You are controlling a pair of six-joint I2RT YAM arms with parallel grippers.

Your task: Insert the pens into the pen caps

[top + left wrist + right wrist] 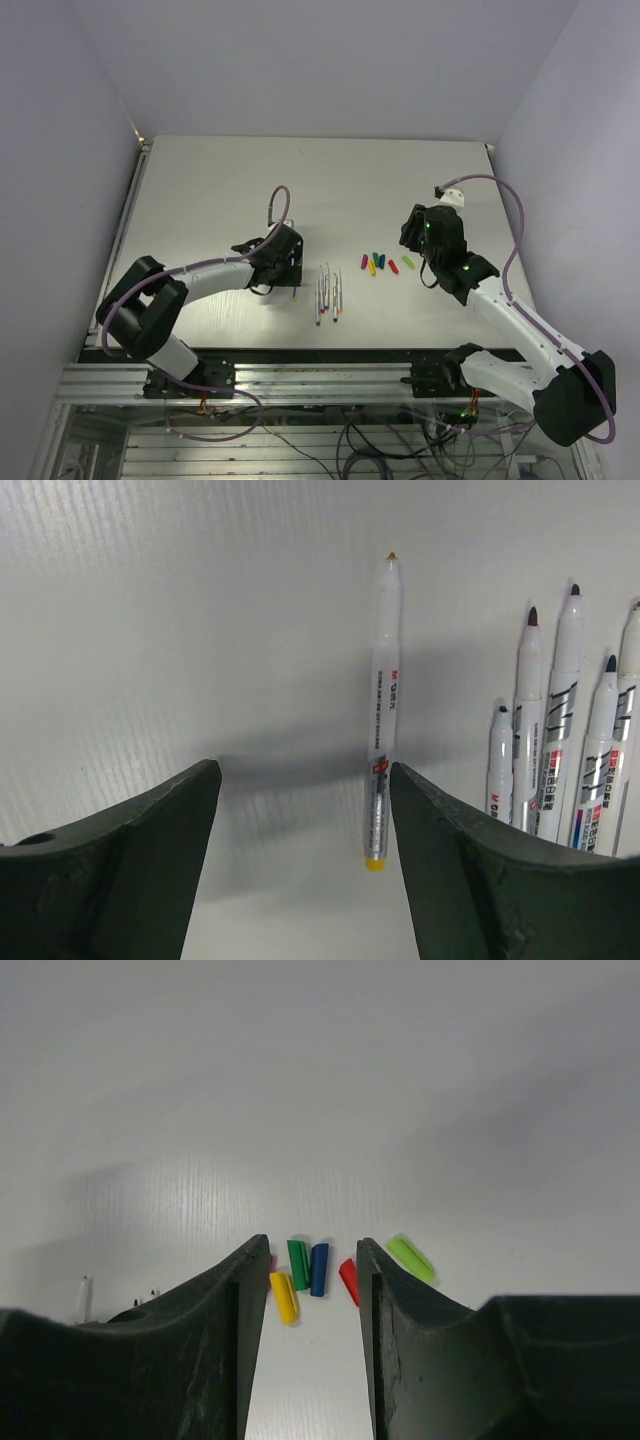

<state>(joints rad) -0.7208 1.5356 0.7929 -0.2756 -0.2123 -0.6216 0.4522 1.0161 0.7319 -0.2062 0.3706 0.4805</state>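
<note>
White arms (215, 272) with black joints and looping lilac cables (277, 203) end in dark, wedge-fingered claws (302, 780).

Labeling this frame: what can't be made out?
1. Right wrist view: the stubby plastic cap beside the stubby yellow plastic cap is mostly behind the right claw; colour unclear.
2. Left wrist view: the thin whitish-grey marker pens at right are cut by the edge and the left claw; count unclear.
3. Top view: pen tips too small.
</note>
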